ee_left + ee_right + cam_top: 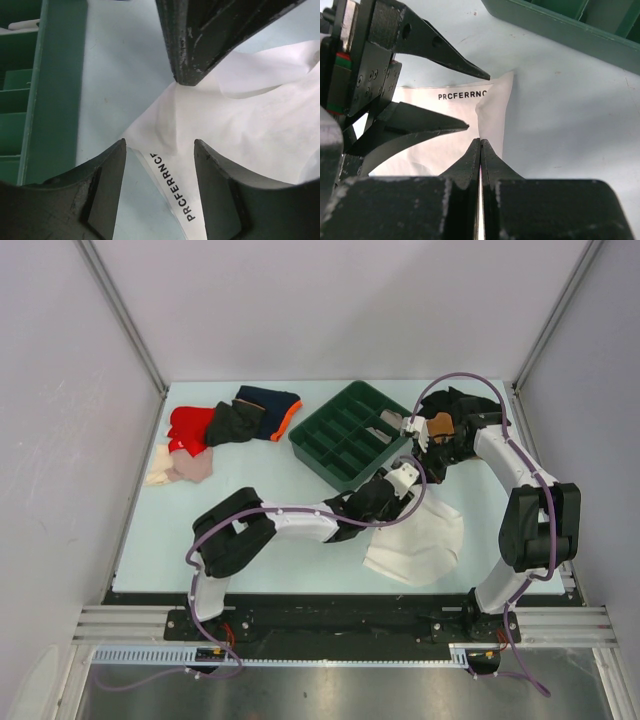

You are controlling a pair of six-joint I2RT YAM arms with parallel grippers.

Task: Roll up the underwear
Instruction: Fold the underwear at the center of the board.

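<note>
The white underwear point(415, 540) lies flat on the table, in front of the green tray point(300, 440). My left gripper point(410, 483) is open at its upper corner. In the left wrist view its fingers point(160, 145) straddle the printed waistband of the underwear point(250, 125) without closing on it. My right gripper point(428, 478) comes down from the right. In the right wrist view it point(480, 141) is shut on a raised fold of the underwear point(495, 105), with the left gripper point(477, 101) open just beyond. The right gripper's tip point(182, 80) shows pinching the cloth.
The tray wall point(55, 100) point(560, 25) stands close behind both grippers. A tan-brown garment point(440, 425) sits by the tray's right corner. Red point(190, 428), black point(232, 422), navy-orange point(270, 405) and pink-beige point(185, 468) clothes lie at the back left.
</note>
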